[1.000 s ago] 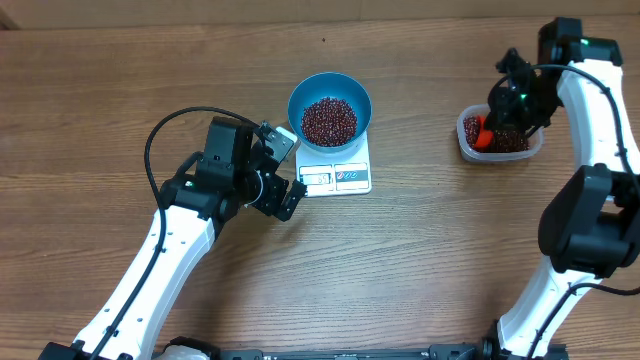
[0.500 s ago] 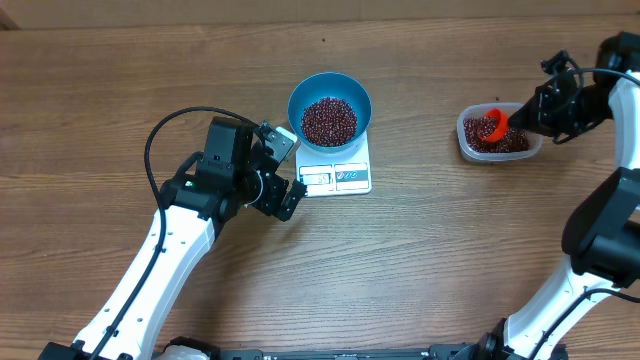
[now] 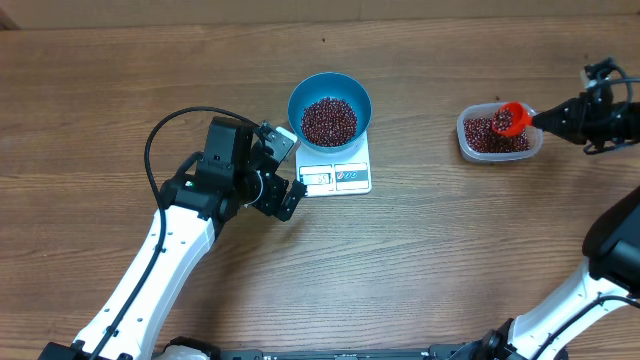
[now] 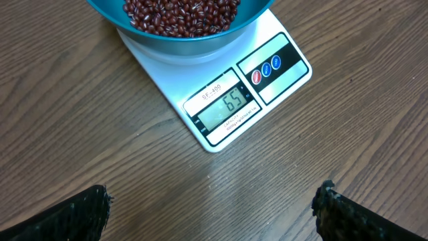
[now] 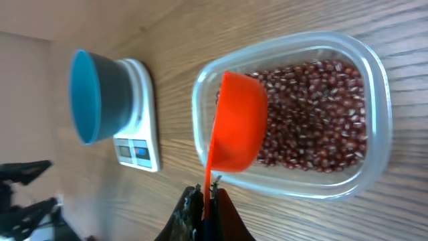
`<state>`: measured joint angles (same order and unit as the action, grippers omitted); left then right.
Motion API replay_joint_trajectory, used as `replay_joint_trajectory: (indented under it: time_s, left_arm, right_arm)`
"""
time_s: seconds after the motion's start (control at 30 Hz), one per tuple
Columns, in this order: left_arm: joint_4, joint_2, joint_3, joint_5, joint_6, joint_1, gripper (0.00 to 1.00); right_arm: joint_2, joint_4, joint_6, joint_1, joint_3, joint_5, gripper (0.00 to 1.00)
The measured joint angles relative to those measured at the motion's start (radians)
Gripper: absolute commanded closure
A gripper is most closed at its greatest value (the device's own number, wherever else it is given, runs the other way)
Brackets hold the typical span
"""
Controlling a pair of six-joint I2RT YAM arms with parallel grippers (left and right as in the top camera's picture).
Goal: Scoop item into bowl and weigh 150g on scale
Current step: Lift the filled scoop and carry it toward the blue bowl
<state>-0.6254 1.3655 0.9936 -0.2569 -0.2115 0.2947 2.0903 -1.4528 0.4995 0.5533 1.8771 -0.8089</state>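
Moved: right claw (image 3: pixel 550 118), pinching the handle of the orange scoop (image 3: pixel 512 118), has swung farther right of the scale (image 3: pixel 340 177). The scoop, loaded with beans (image 3: pixel 511 121), is now over the clear tub (image 3: pixel 466 142), well right of the scale. Unmoved: left claw (image 3: pixel 287 172), spread wide, empty, just left of the scale. Blue bowl (image 3: pixel 296 98), bean-filled, sits on the scale. Display reads 65. Wooden desk (image 3: pixel 420 260) beneath.

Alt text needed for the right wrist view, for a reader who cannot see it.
The right end effector grips the handle of an orange scoop, holding it over a clear tub of dark red beans. Further off, the blue bowl sits on the white scale.
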Motion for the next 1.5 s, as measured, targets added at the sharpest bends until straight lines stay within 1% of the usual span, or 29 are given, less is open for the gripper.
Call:
replay_joint_trajectory:
  time_s: [0.2,0.37,0.77,1.17,1.5]
  left_arm:
    - [0.0,0.0,0.0,0.0,0.0,0.0,0.0]
    - [0.0,0.0,0.0,0.0,0.0,0.0,0.0]
    - [0.0,0.0,0.0,0.0,0.0,0.0,0.0]
    - [0.0,0.0,0.0,0.0,0.0,0.0,0.0]
    - [0.0,0.0,0.0,0.0,0.0,0.0,0.01]
  right_arm:
    - [0.0,-0.023,0.033,0.009,0.0,-0.105,0.96]
    - [0.0,-0.041,0.04,-0.02,0.0,-0.16,0.96]
    - [0.0,-0.039,0.033,-0.189,0.0,-0.263,0.96]
    - [0.0,0.086,-0.122,-0.384,0.038,-0.276,0.96]
    - [0.0,0.193,-0.288,-0.556,0.108,-0.163,0.96]
